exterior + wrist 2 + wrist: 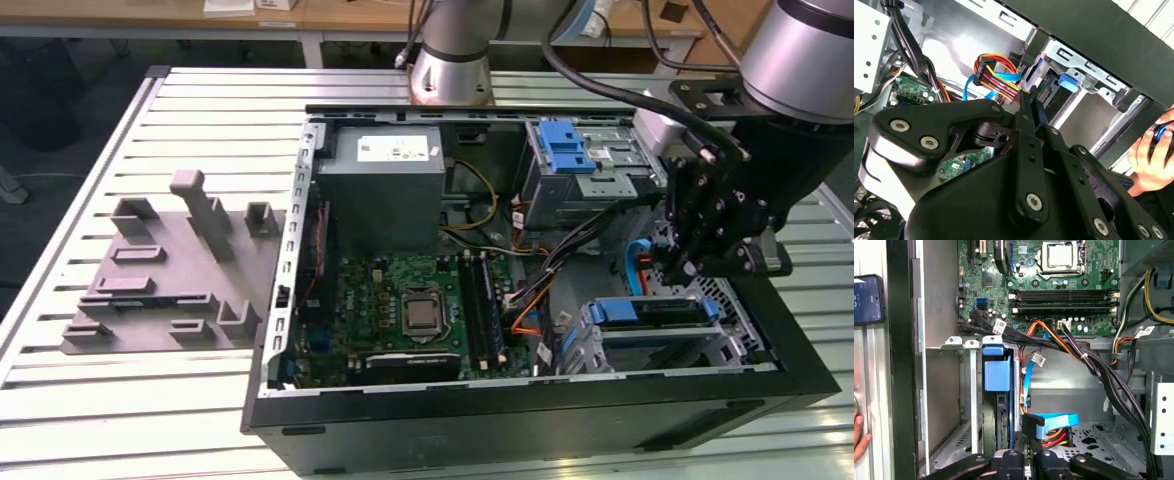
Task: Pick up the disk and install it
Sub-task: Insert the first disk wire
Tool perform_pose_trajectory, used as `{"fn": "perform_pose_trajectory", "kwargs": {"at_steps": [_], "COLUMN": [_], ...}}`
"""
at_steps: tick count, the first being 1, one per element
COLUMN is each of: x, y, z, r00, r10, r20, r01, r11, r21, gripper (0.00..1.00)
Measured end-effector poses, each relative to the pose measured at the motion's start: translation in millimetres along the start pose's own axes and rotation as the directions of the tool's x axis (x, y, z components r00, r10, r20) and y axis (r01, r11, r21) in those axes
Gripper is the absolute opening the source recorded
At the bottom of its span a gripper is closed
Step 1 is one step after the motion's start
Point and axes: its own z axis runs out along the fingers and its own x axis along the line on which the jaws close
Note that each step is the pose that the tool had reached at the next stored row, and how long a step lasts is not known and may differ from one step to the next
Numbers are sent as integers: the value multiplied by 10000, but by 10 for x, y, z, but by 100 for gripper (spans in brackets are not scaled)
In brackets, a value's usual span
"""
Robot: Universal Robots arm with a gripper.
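Observation:
The disk (650,312), in its blue carrier, sits inside the metal drive cage (667,345) at the near right corner of the open computer case. In the first wrist view the disk (994,377) stands edge-on in that cage, blue tab outward. In the second wrist view its blue tab (1067,83) shows in the cage mouth. My black gripper (690,268) hangs just above and behind the cage, fingers together with nothing between them. Its fingertips (1027,100) point toward the disk's end, close to the bundle of orange and blue cables (1051,425).
The case holds a green motherboard (407,310), a grey power supply box (387,185) and an upper bay with a blue latch (566,150). A grey fixture (174,270) lies at the exterior view's left. A hand (1154,150) and a phone (866,297) are beside the case.

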Motion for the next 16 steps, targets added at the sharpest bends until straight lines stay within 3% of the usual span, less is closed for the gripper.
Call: {"fn": "perform_pose_trajectory", "kwargs": {"at_steps": [5, 9, 16], "x": [90, 93, 136], "y": [-1, -1, -2], "z": [22, 31, 40], "r00": [9999, 9997, 9994], "r10": [110, 252, 346], "r20": [-4, -17, -21], "r01": [-110, -252, -346], "r11": [9999, 9996, 9993], "r21": [-8, -118, -131], "gripper": [16, 16, 16]}}
